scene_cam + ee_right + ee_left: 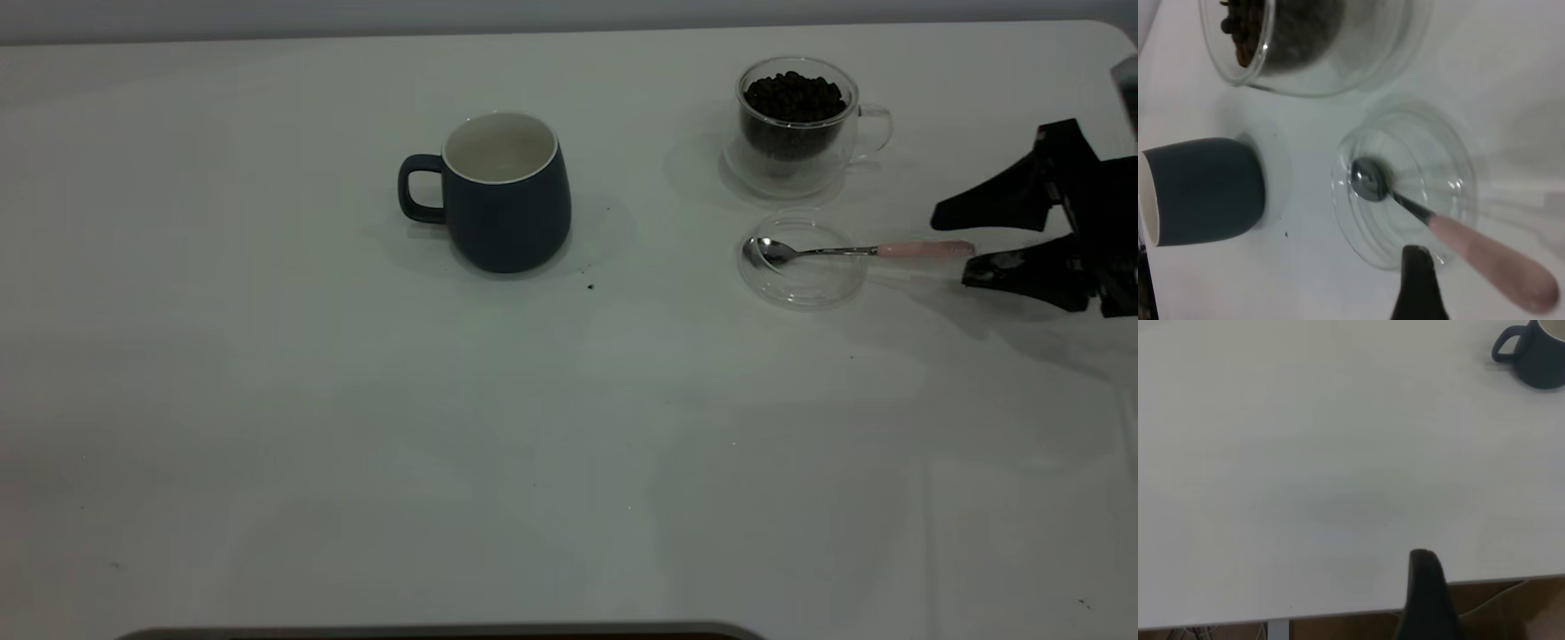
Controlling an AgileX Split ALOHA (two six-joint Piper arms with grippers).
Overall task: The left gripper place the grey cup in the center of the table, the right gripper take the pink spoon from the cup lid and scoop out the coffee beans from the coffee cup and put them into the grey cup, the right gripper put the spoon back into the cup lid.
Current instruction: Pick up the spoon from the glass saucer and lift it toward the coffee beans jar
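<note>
The spoon (840,251) lies with its metal bowl in the glass lid (803,283) and its pink handle jutting right over the rim, at the right of the table (267,400). It looks light, stiff and slick at the polished shaft; the thicker pink end seems the surest place to pinch, and it hangs clear of the lid. The lid itself appears thin and breakable, liable to skid or tip if the spoon is dragged. Just right of the handle tip, the right gripper (949,247) hovers with its black jaws spread, one to each side of the handle's line and not touching it. Just beyond the lid stands the glass cup (797,124), heaped with coffee beans (794,96), also fragile. The grey cup (505,190) sits upright near the middle, handle to the left, its white inside empty. The left gripper (1425,600) is parked at the table's edge, one dark finger showing; whether it is open cannot be made out. No brand, label or writing shows anywhere.
</note>
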